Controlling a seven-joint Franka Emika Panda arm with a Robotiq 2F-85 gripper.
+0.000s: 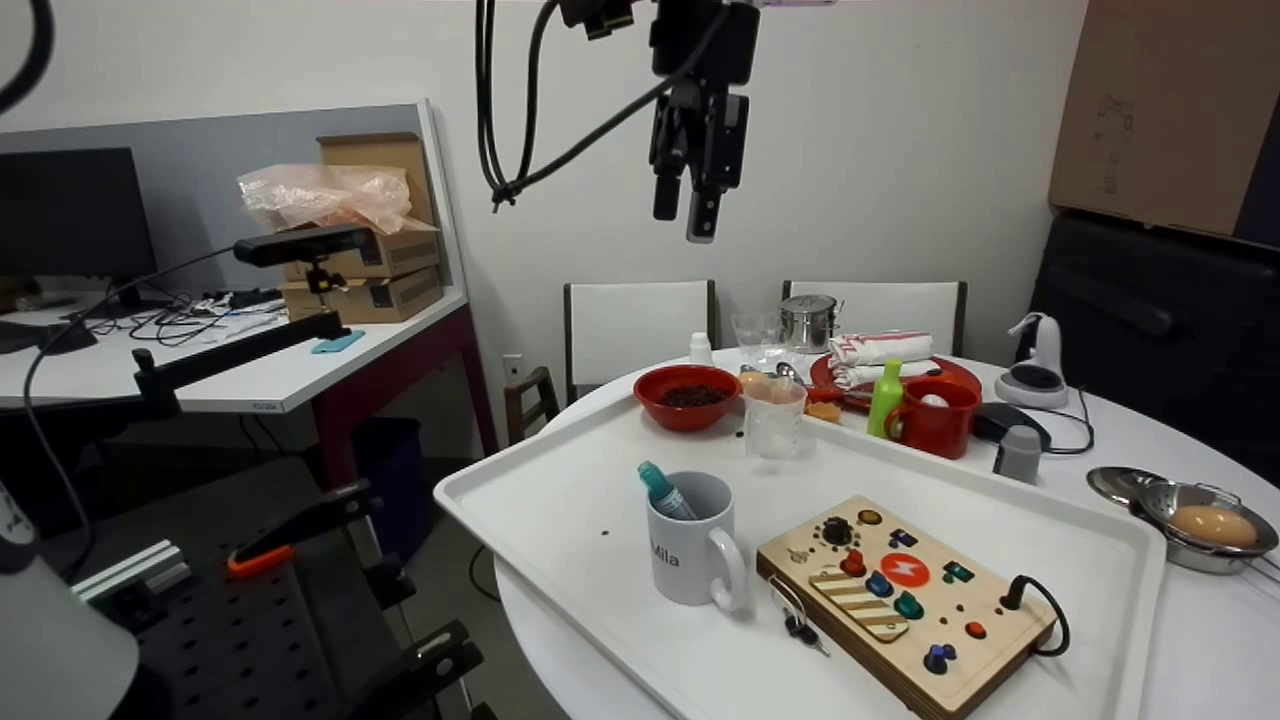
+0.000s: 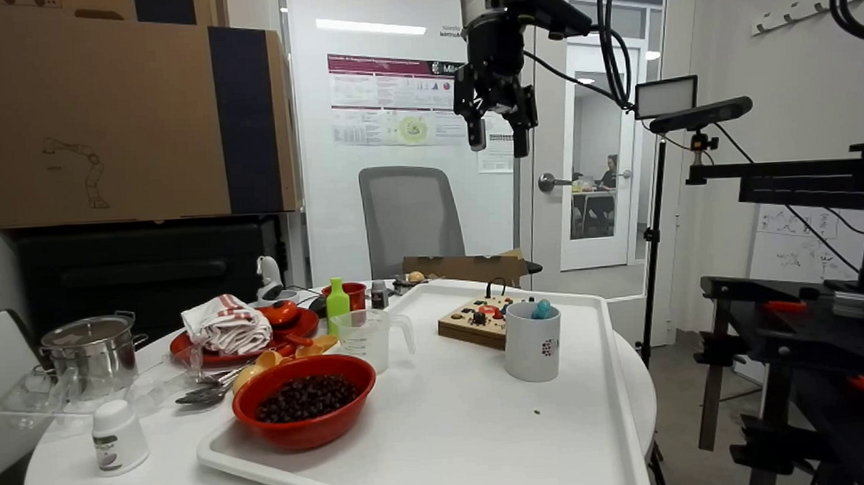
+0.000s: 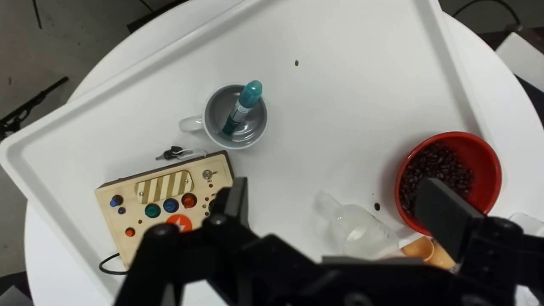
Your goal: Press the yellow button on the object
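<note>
Wooden oblong board [image 1: 936, 590], spread gripper [image 1: 684, 210]

In an exterior view the camera looks down across the counter [image 1: 1220, 620], the wooden board [image 1: 935, 600] near, facing a white wall [image 1: 880, 170]. In an exterior view it looks more level, from roughly the opposite end, the red bowl [image 2: 302, 432] close, toward a door [image 2: 550, 244]. Both share the tray [image 2: 455, 431], mug [image 2: 528, 348] and jaws. The wrist view looks almost straight down on that tray, past parted jaws in the near foreground.
</note>
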